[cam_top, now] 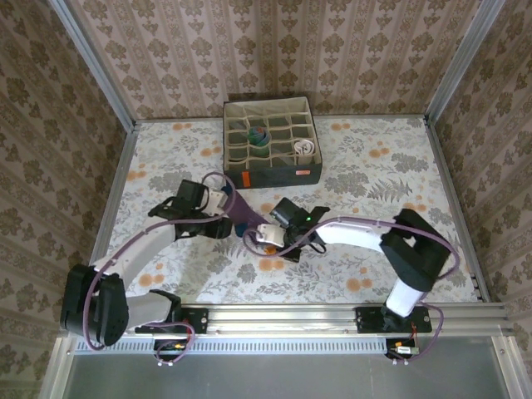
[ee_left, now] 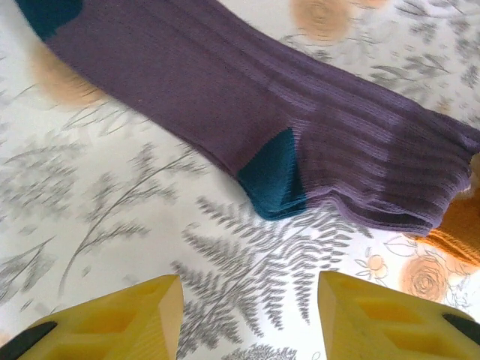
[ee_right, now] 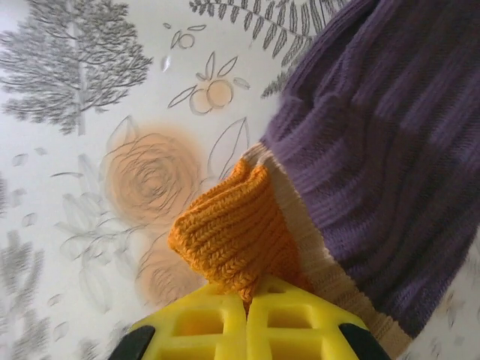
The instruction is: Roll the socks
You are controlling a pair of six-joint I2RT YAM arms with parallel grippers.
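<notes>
A purple sock point(ee_left: 225, 82) with a blue heel point(ee_left: 274, 180) and blue toe lies flat on the flowered table. Its orange cuff point(ee_right: 232, 225) is bunched up, and my right gripper point(ee_right: 247, 296) is shut on it, yellow fingers pressed together around the knit. From above, the sock point(cam_top: 239, 212) stretches between the two grippers, with the right gripper point(cam_top: 263, 236) at its near end. My left gripper point(ee_left: 250, 289) hovers open just short of the heel, with bare tablecloth between its fingers. It shows in the top view point(cam_top: 221, 202) at the sock's left side.
A grey fabric box point(cam_top: 274, 173) with many compartments stands at the back centre. It holds a rolled greenish sock point(cam_top: 258, 135) and a rolled white striped one point(cam_top: 303, 150). Patterned walls enclose the table point(cam_top: 391, 166) on three sides.
</notes>
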